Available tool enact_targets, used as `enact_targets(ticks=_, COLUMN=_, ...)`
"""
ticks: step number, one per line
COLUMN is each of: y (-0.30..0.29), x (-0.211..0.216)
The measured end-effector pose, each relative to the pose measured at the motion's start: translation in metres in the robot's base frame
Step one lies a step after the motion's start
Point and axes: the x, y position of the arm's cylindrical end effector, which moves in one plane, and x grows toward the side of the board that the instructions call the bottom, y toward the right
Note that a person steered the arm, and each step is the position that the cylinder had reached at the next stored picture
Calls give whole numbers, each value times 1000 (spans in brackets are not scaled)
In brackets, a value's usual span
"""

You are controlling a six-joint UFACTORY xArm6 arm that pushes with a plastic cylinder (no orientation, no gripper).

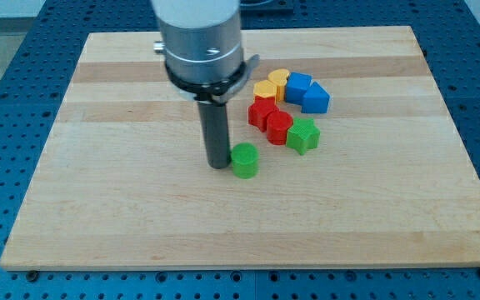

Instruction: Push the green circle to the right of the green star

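One small green plastic circle (pixel 244 160) sits left of and below the ridged green star (pixel 303 136), with the gripperless rod's tip (pixel 218 165) touching its left side, where an off-centre push could knock that star aside.

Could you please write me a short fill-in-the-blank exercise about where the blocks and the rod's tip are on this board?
1. My tip sits just to the view's ____ of the green circle.
2. The green star lies up and to the view's ____ of the green circle.
3. The block touching the green star on its left is ____ in colour.
4. The two blue blocks lie nearer the view's ____ than the green star.

Missing words: left; right; red; top
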Motion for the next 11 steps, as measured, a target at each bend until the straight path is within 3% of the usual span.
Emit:
enact_targets(ticks=2, y=42, x=32)
enact_targets(ticks=5, y=131, x=25)
enact_targets(ticks=9, y=171, x=17)
enact_targets(ticks=11, y=139, x=57)
